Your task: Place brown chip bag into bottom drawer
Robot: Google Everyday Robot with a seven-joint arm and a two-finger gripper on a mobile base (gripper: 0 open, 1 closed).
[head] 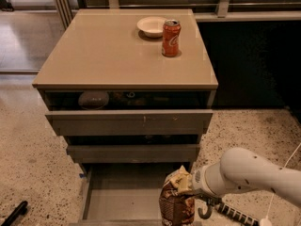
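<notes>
Red soda can beside white bowl on tan cabinet top

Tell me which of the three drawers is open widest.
The bottom drawer: its grey floor lies exposed, unlike the middle drawer and top drawer. The gripper holds the brown chip bag over its right front.

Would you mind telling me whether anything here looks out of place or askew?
Nothing is spilled or damaged. The glossy dark-brown chip bag stands on end at the front right corner of the pulled-out grey bottom drawer, with the gripper at its crumpled top. The grey top drawer and grey middle drawer also sit ajar.
</notes>
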